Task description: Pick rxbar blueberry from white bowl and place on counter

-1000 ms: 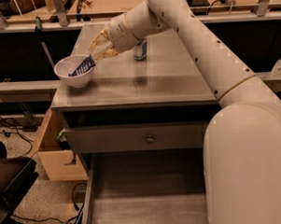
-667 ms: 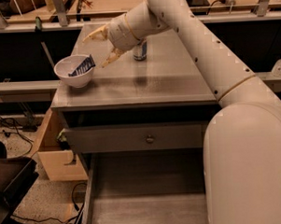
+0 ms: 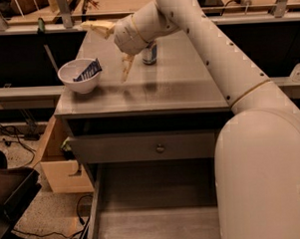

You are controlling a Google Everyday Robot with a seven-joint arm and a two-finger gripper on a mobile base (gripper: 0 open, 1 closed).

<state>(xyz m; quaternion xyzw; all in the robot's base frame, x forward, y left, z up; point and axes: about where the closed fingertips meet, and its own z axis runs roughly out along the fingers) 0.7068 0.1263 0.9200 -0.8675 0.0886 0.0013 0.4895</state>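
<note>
We saw the gripper [image 3: 105, 52] hanging over the counter [image 3: 183, 87], just beside the white bowl [image 3: 74, 86] on its right in the view and not touching it. Its two pale fingers [image 3: 126, 67] were spread wide, one reaching left toward the counter's back edge and the other pointing down at the surface. Nothing sat between them. The lower tip did not touch the counter.

The rxbar blueberry [image 3: 88, 72] lay tilted inside the white bowl, its upper end leaning on the rim nearest the gripper and poking a little above it. The bowl stood near the counter's front left corner. A drink can [image 3: 149, 52] stood farther back, partly hidden by the arm's wrist. Under the counter, the drawer with the round knob [image 3: 160, 148] was closed.
</note>
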